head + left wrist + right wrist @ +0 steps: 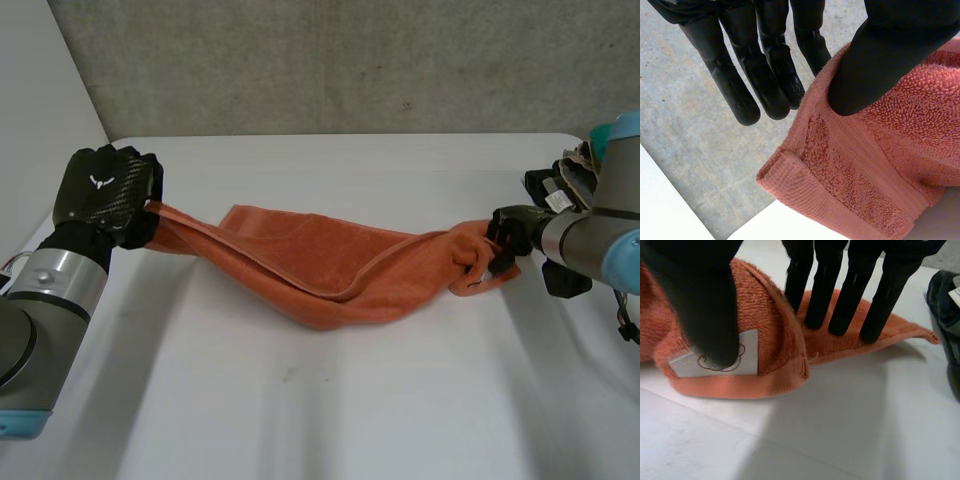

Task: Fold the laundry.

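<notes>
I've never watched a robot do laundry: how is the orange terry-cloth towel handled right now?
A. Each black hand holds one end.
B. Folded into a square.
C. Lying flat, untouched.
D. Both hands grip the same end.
A: the left hand grips one end of the orange terry-cloth towel, the right hand the opposite end, and the cloth hangs strung between them over the white table.

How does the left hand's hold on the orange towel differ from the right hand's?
The left hand presses its thumb on bare terry by a hemmed corner; the right hand sets its thumb on a white label. The towel is drawn narrow at the left hand, bunched at the right hand. Both pinch it between thumb and straight fingers.
</notes>
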Motion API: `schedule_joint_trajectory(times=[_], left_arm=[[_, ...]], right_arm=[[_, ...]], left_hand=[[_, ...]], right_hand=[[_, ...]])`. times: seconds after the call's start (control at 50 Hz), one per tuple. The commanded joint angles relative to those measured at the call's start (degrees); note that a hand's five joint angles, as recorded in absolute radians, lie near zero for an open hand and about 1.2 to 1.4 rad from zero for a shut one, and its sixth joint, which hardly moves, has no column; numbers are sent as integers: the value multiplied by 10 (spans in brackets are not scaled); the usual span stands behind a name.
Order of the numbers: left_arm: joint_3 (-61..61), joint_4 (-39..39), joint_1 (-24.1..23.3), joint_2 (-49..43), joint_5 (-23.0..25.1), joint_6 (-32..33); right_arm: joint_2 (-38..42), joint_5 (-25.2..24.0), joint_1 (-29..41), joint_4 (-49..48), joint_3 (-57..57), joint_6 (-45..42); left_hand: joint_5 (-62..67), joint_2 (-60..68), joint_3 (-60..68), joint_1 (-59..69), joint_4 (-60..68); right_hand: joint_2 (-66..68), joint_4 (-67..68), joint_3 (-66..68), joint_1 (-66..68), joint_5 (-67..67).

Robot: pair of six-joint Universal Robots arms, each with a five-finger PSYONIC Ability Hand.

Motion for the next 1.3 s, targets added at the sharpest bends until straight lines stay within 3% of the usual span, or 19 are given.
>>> schedule_joint_trajectory(times=[0.02,0.06,0.1,0.12,0.18,0.34,0.42,0.56,0.72,0.86,0.94,0.98,1.04,1.06,1.12,1.3], left_arm=[[8,-1,5,2,-1,3],[16,-4,6,16,-1,5],[28,-7,11,50,-1,4],[38,-10,20,74,-2,3],[53,-20,40,104,-1,4],[117,-112,108,181,29,1],[131,-159,119,185,66,3],[132,-179,118,123,74,5],[225,-182,78,-72,71,46],[433,-181,37,-228,-3,118],[584,-161,8,-277,-56,115],[643,-106,5,-284,-82,108],[653,-28,5,-283,-103,88],[653,22,7,-282,-120,69],[648,76,8,-281,-137,43],[513,48,22,-269,-144,20]], right_arm=[[12,36,-4,-41,-2,3],[-16,39,-5,-60,21,1],[-99,36,-8,-67,47,-14],[-165,30,-10,-64,61,-34],[-261,14,-13,-57,78,-121],[-365,12,-42,55,64,-329],[-399,8,-45,92,48,-351],[-388,5,-42,91,79,-351],[-240,15,-23,45,36,-335],[-118,80,30,-91,-133,-282],[-78,102,40,-228,-240,-263],[-73,109,42,-322,-271,-256],[-78,124,43,-426,-271,-255],[-82,127,43,-445,-268,-253],[-94,130,46,-478,-249,-254],[-95,121,44,-433,-146,-256]], left_hand=[[129,112,115,142,112],[129,112,115,142,112],[129,112,115,142,112],[129,112,115,142,112],[129,112,115,142,112],[129,112,115,142,112],[129,112,115,142,112],[129,112,115,142,112],[129,112,115,142,112],[129,112,115,142,112],[129,112,115,142,112],[129,112,115,142,112],[129,112,115,142,112],[129,112,115,142,112],[129,112,115,142,112],[129,112,115,142,112]], right_hand=[[347,347,347,351,347],[347,347,347,351,347],[347,347,347,351,347],[347,347,347,351,347],[347,347,347,351,347],[347,347,347,351,347],[347,347,347,351,347],[347,347,347,351,347],[347,347,347,351,347],[347,347,347,351,347],[347,347,347,351,347],[347,347,347,351,347],[347,347,347,351,347],[347,347,347,351,347],[347,347,347,351,347],[347,347,347,351,347]])
